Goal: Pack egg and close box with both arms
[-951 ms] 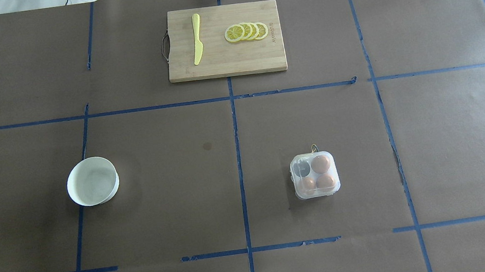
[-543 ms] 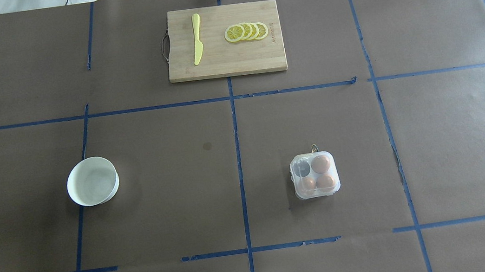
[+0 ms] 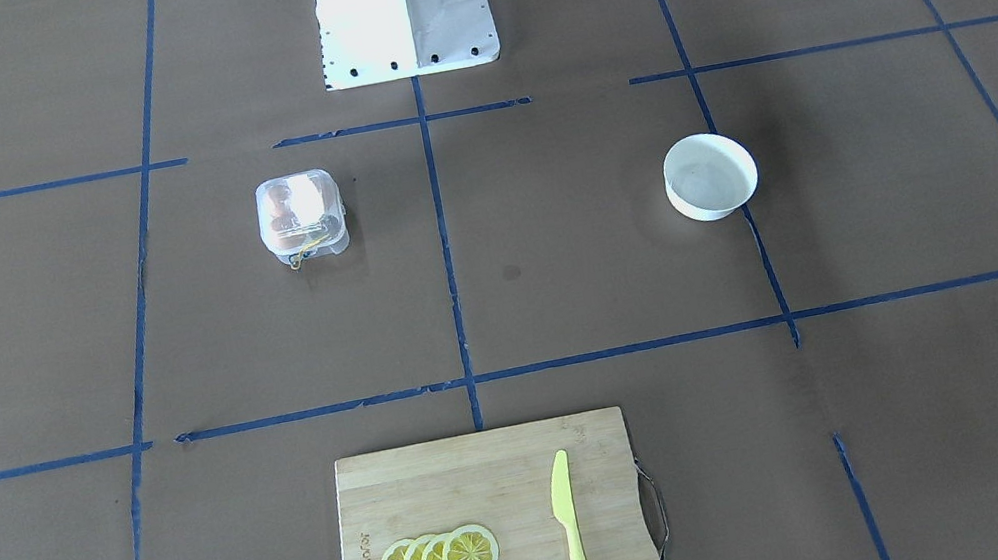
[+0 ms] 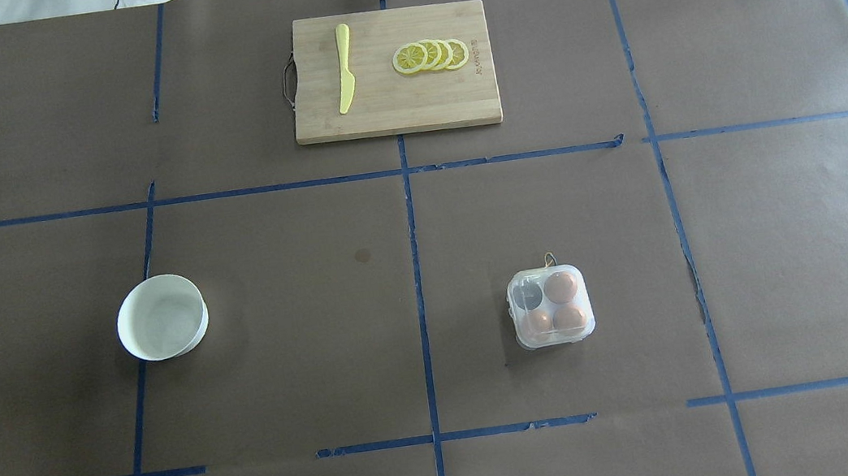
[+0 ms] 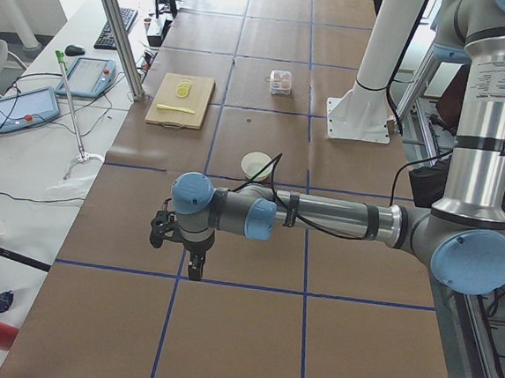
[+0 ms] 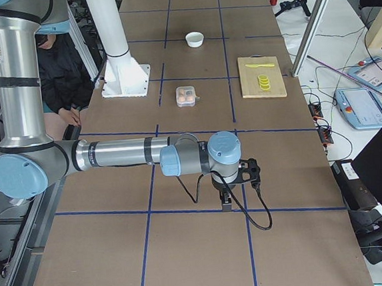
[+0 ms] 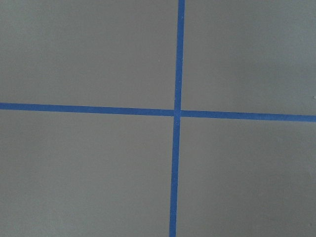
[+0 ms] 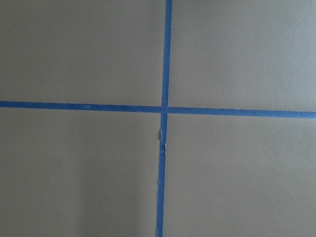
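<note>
Three brown eggs [image 4: 561,286] sit in the box [image 4: 550,306], a small clear four-cell carton. It stands on the brown-covered table [image 4: 799,221], on the robot's right of the centre tape line and fairly near its base. The fourth cell, on the far side and toward the robot's left, is empty. Which egg is the task's own cannot be told. A white bowl [image 4: 162,317], well apart on the robot's left, holds nothing.

Glare across the carton top in the front-facing view suggests the lid is down; whether it is latched cannot be told. Packing looks done and closing looks finished or nearly so. Any further move would call for both arms to come in, one steadying the carton and the other pressing the lid.

The box is nearly square, with no clear long axis. Its yellow cord [image 4: 550,259] points away from the robot.

The left gripper [image 5: 194,272] and right gripper [image 6: 226,203] hang over tape crosses at opposite table ends. Whether either is wide or narrow cannot be told.
</note>
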